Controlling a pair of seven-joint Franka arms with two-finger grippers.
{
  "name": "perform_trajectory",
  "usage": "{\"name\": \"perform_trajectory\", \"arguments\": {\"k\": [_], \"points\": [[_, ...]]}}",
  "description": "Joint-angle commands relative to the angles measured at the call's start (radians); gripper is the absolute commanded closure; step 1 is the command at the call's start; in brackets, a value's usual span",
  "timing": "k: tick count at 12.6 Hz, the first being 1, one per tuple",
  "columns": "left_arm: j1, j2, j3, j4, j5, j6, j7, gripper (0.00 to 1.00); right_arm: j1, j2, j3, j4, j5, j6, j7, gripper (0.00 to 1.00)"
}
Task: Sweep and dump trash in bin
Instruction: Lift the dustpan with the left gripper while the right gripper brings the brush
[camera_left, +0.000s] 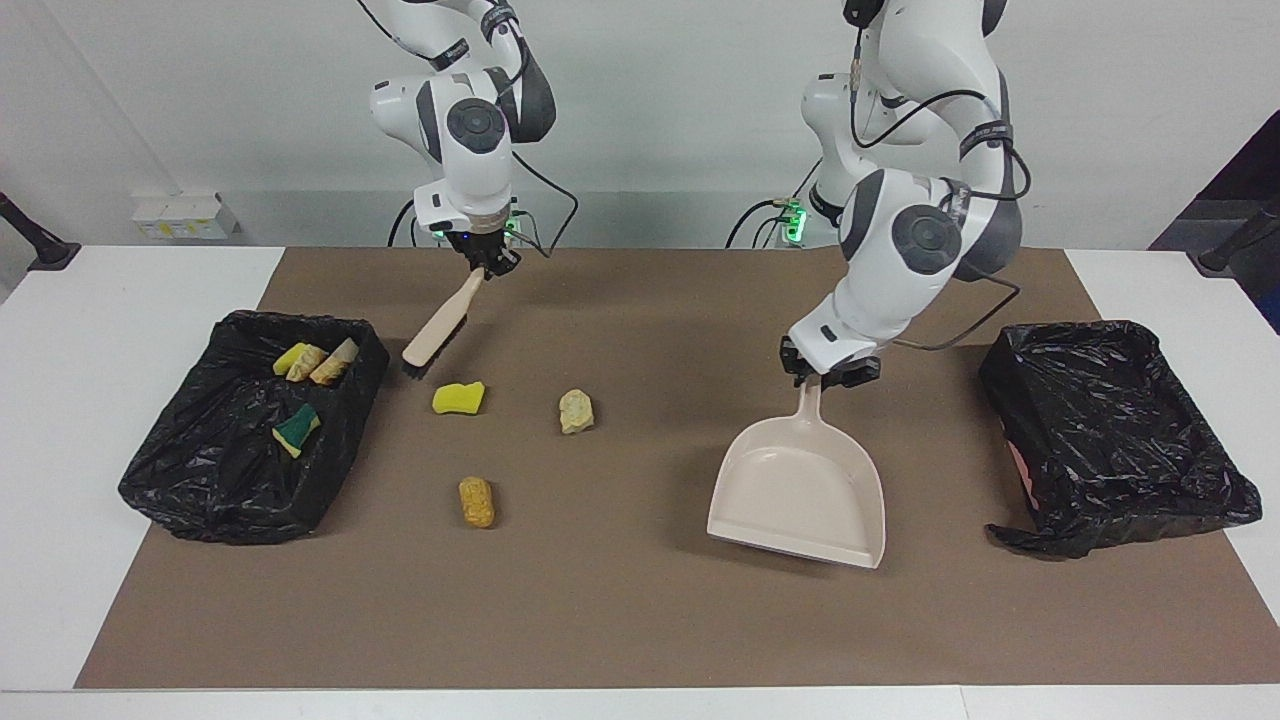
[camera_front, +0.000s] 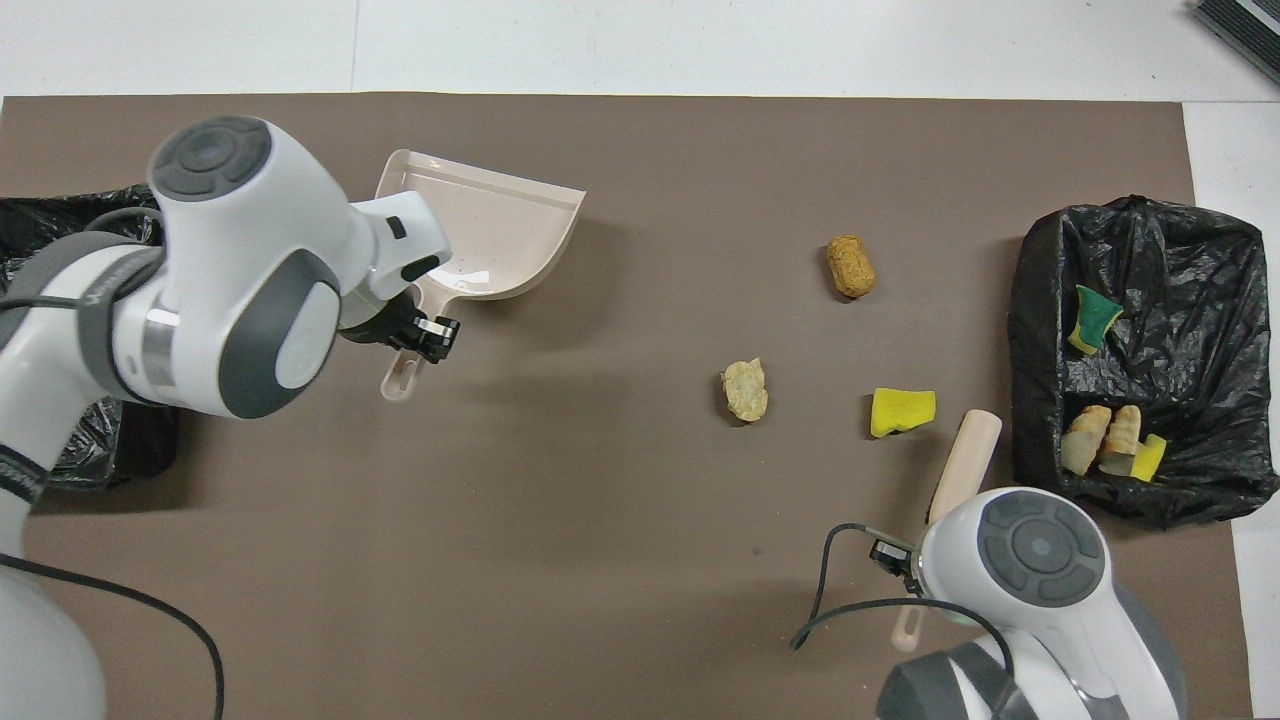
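Note:
My right gripper (camera_left: 490, 265) is shut on the handle of the beige brush (camera_left: 440, 325). The brush slants down with its bristles low over the mat, beside the yellow sponge chunk (camera_left: 458, 397) and nearer to the robots than it. A tan lump (camera_left: 576, 411) and an orange lump (camera_left: 477, 502) lie loose on the mat; the orange one is farthest from the robots. My left gripper (camera_left: 830, 372) is shut on the handle of the beige dustpan (camera_left: 800, 490). The dustpan is empty and tilts down toward the mat. In the overhead view I see the brush (camera_front: 965, 455), dustpan (camera_front: 480, 230) and sponge chunk (camera_front: 902, 412).
A black-lined bin (camera_left: 180, 470) at the right arm's end holds several scraps, among them a green-backed sponge (camera_left: 296, 428). A second black-lined bin (camera_left: 1110, 440) stands at the left arm's end. The brown mat (camera_left: 640, 620) covers the table's middle.

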Motion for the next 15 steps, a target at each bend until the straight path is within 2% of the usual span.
{"name": "perform_trajectory", "arguments": {"k": [1,3,5,7,8,10,13,15], "points": [[0.079,-0.051,-0.009,-0.011,0.002,-0.071,0.295,1.00,-0.063,0.046,0.012,-0.015,-0.014,0.082,-0.079,1.00],[0.115,-0.061,-0.008,-0.022,0.029,-0.117,0.499,1.00,-0.080,0.076,0.012,-0.009,-0.014,0.128,-0.113,1.00],[0.141,-0.092,-0.008,-0.080,0.074,-0.113,0.729,1.00,-0.083,0.138,0.012,0.000,-0.014,0.191,-0.127,1.00],[0.141,-0.136,-0.008,-0.161,0.162,-0.098,0.854,1.00,-0.080,0.225,0.014,0.076,-0.014,0.214,-0.130,1.00],[0.129,-0.168,-0.009,-0.210,0.231,-0.082,0.869,1.00,-0.071,0.266,0.015,0.119,-0.009,0.214,-0.127,1.00],[0.080,-0.186,-0.009,-0.273,0.252,-0.039,0.859,1.00,-0.044,0.325,0.020,0.184,0.008,0.210,-0.125,1.00],[-0.021,-0.151,-0.016,-0.280,0.362,0.011,0.842,1.00,0.042,0.379,0.020,0.260,0.092,0.194,-0.125,1.00],[-0.045,-0.112,-0.016,-0.280,0.378,0.030,0.839,1.00,0.093,0.405,0.021,0.300,0.136,0.193,-0.127,1.00]]}}
